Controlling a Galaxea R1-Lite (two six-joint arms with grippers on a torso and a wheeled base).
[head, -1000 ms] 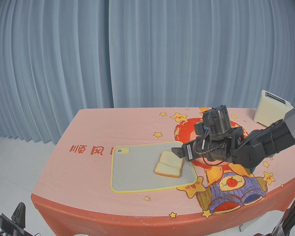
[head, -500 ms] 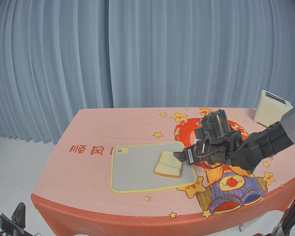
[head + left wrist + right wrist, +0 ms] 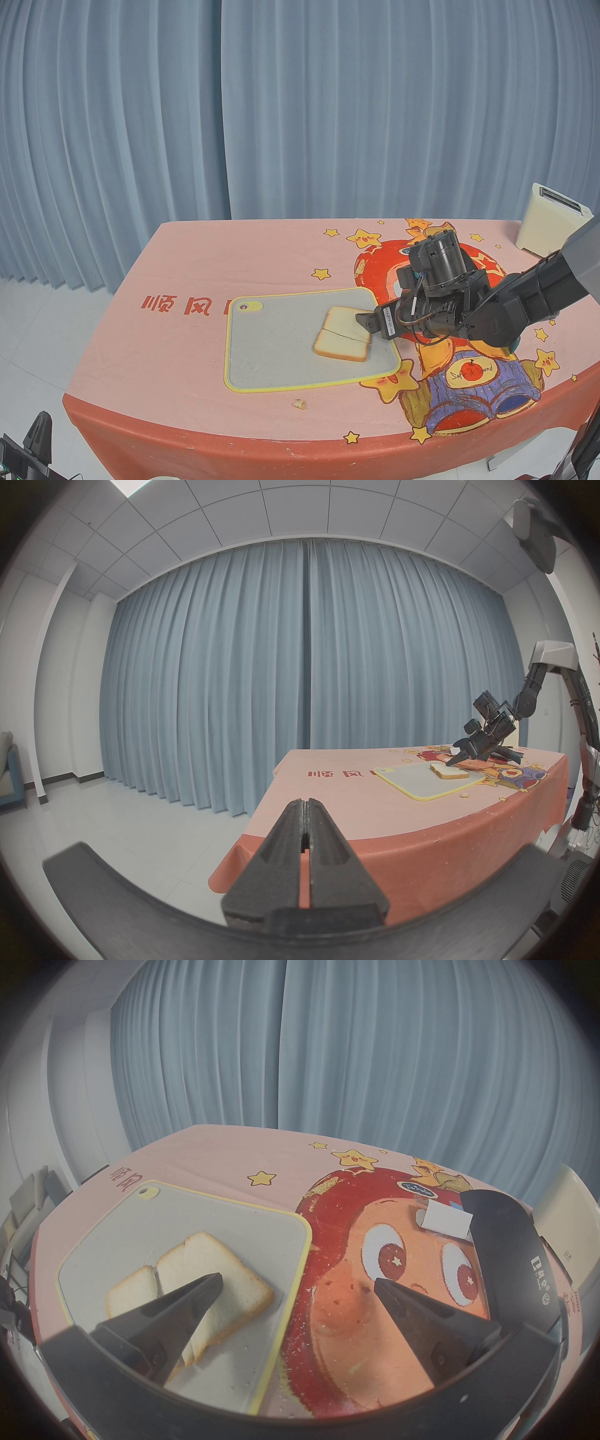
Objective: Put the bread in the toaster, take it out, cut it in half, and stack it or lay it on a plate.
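Observation:
The bread lies cut in two on the grey cutting board [image 3: 275,350]. The far half [image 3: 347,322] leans on the near half [image 3: 340,347]. My right gripper [image 3: 369,322] hangs open low over the board's right end, at the far half's right edge. In the right wrist view one of its fingers [image 3: 181,1307] is over the bread [image 3: 215,1269] and the other over the tablecloth, so the right gripper [image 3: 299,1288] straddles the board's yellow rim [image 3: 294,1291]. My left gripper [image 3: 304,849] is shut with nothing in it, off the table's left end.
A cream toaster [image 3: 553,219] stands at the table's far right corner. A crumb [image 3: 300,404] lies near the front edge. A flat black object with a white label [image 3: 506,1254] sits beside the right gripper. The pink cloth left of the board is bare.
My right gripper has come down and a little toward the near edge, closing on the bread's right side. It stayed open. The bread has not moved.

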